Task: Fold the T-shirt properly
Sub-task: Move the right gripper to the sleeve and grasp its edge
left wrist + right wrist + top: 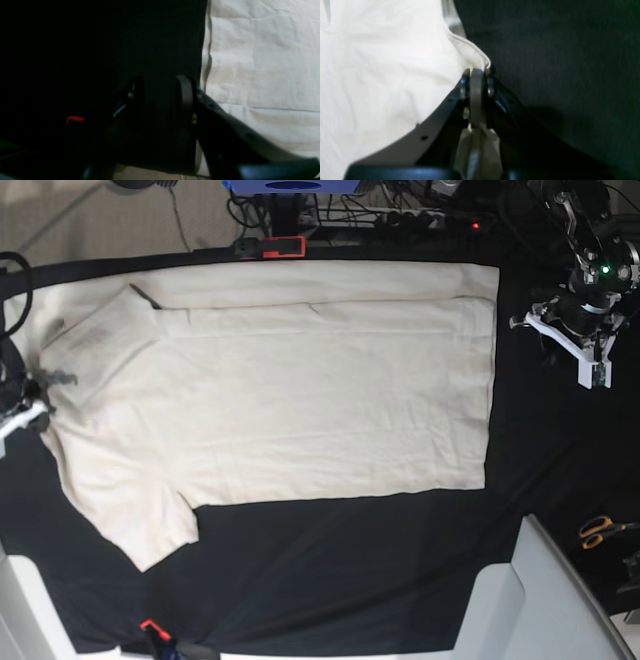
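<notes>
The cream T-shirt [300, 400] lies spread flat on the black tablecloth [350, 570], neck end to the left and hem to the right, with its far long side folded inward. My right gripper [38, 392] is at the shirt's left edge. In the right wrist view it [477, 73] is shut on a hemmed edge of the T-shirt [382, 62], and cloth shows between the fingers. My left gripper [588, 360] is off the hem side. In the left wrist view it [160, 92] is open and empty over black cloth, just beside the T-shirt's edge [262, 62].
Orange-handled scissors [600, 530] lie at the right edge. A white box [520, 600] stands at the front right. A red clamp [275, 248] holds the tablecloth at the back, and another [150, 627] at the front. Cables and gear [420, 205] sit behind the table.
</notes>
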{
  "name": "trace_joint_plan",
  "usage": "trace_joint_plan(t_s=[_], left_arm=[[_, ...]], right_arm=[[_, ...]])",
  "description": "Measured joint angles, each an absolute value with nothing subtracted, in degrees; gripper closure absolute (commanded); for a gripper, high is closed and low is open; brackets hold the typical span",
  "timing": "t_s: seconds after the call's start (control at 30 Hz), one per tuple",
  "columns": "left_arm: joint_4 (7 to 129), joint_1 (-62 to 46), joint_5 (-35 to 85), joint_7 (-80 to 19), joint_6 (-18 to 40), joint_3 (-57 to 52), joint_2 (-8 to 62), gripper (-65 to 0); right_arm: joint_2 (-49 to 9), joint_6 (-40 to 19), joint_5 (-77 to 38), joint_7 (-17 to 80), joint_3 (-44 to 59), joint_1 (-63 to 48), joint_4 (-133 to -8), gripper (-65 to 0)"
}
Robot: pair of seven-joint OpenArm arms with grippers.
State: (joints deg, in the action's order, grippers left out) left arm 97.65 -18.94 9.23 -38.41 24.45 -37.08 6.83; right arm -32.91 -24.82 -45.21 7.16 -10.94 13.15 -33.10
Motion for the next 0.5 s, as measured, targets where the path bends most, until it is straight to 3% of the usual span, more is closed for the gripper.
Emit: trace_joint_plan(t_s=[0.2, 0.5], left_arm=[[97.6, -18.9, 9.2, -38.4, 24.4, -37.1, 6.8, -20.7], [97.6, -18.9, 9.2, -38.4, 24.4, -37.0, 6.8, -20.7]], right_arm=[[-33.0, -24.7, -45.1, 9.1, -3.3, 3.9, -45.6, 0.0], [-33.0, -25.0, -45.0, 9.0, -1.1, 0.3, -54.4, 0.0]])
